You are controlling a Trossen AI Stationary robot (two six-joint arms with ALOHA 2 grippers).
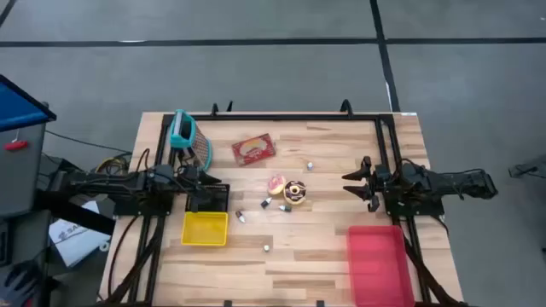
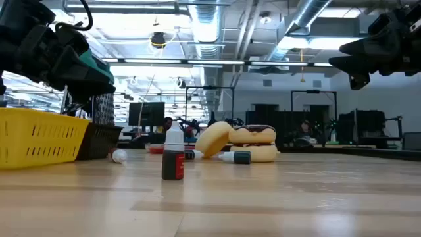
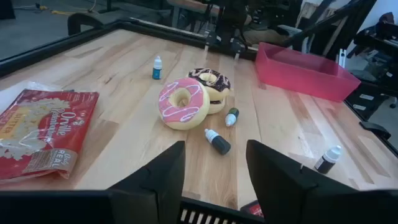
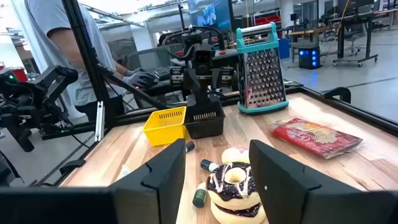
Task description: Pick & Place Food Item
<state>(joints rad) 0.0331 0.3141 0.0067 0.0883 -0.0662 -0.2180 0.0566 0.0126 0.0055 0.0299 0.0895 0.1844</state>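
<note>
A pink-iced donut (image 3: 183, 102) stands tilted on its rim at mid-table, leaning on a chocolate-iced donut (image 3: 211, 81) that lies flat on another donut. A red popcorn bag (image 1: 253, 149) lies flat toward the far edge. My left gripper (image 1: 223, 189) hovers open to the left of the donuts, above a black basket (image 4: 205, 121), with nothing between its fingers. My right gripper (image 1: 348, 183) hovers open to the donuts' right, also with nothing between its fingers. Both sit high in the low view, with my left gripper (image 2: 62, 56) on the left and my right gripper (image 2: 365, 59) on the right.
A yellow basket (image 1: 205, 228) sits near left and a red bin (image 1: 380, 260) near right. A teal-handled grater (image 1: 188, 136) stands at the far left. Several small dropper bottles (image 3: 217, 141) lie or stand around the donuts. A person (image 4: 56, 37) stands beyond the table's left side.
</note>
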